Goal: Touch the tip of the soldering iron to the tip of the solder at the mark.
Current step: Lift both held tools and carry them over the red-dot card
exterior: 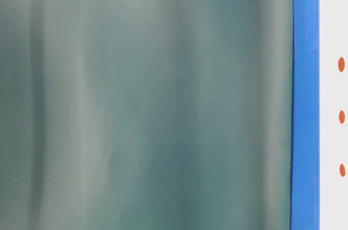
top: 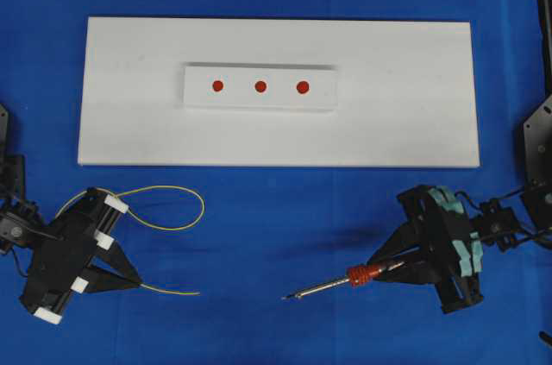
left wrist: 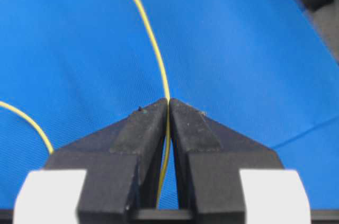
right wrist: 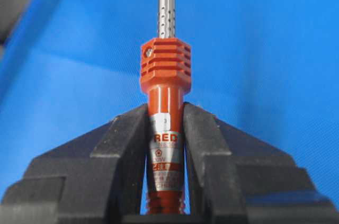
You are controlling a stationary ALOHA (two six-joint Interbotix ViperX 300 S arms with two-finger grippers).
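The left gripper (top: 138,282) has its jaws pinched tight on the solder (top: 177,225), a very thin yellow wire that curls in a loop over the blue cloth (top: 276,235), just below the white board's (top: 405,123) left end; the right gripper (top: 379,263) has its jaws squeezed on the soldering iron (top: 345,280), a slim tool with a ridged red-orange handle, a white label, and a silver shaft ending in a dark point; it lies below the board's right half, well apart from the three red marks (top: 260,86) on the board's small raised strip.
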